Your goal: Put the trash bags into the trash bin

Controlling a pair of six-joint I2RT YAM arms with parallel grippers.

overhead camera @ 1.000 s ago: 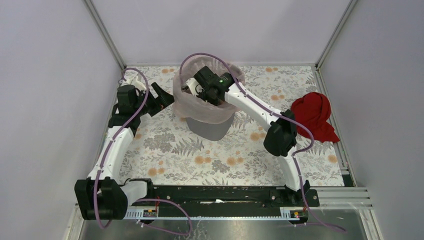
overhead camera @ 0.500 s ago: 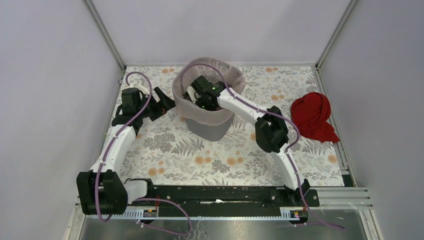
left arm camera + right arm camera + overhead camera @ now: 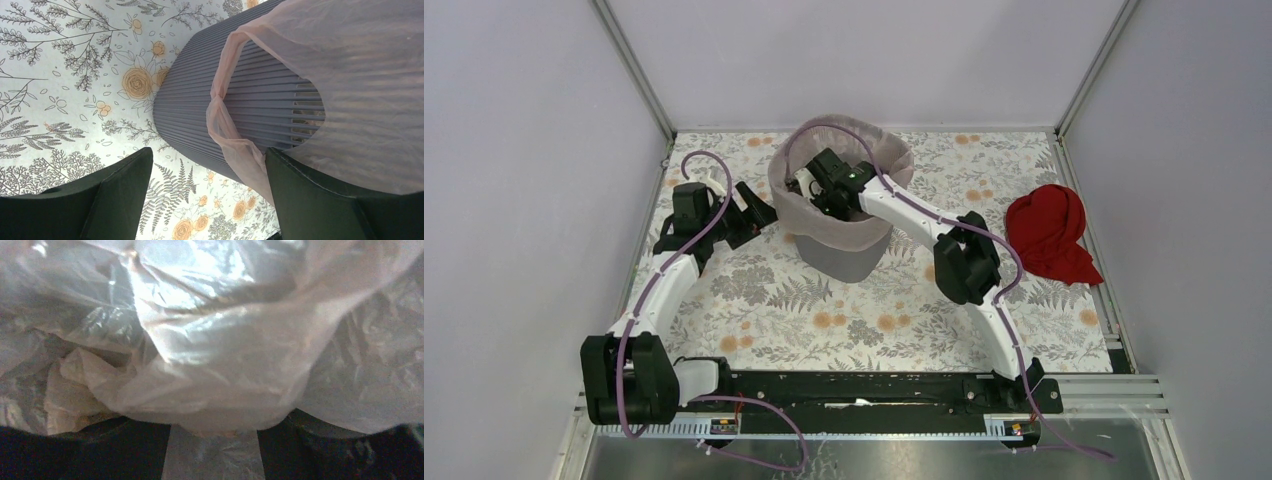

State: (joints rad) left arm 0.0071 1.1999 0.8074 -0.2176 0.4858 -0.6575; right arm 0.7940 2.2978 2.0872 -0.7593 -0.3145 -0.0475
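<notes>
The dark-grey trash bin stands at the back middle of the mat. The pale-pink trash bag lines it and is folded over the rim all round. My right gripper reaches down inside the bin. In the right wrist view wrinkled bag film fills the frame and bulges between the parted fingers, and the right gripper is open. My left gripper is open and empty just left of the bin. In the left wrist view it faces the bin wall and a hanging knotted bag handle.
A solid red cloth bundle lies at the right edge of the floral mat. Grey enclosure walls close in the back and both sides. The arm bases sit on the black rail at the near edge.
The right gripper has gone deeper and leftward into the bin, its elbow shifting left. The bag now covers the far rim. The left gripper has drifted slightly lower.
</notes>
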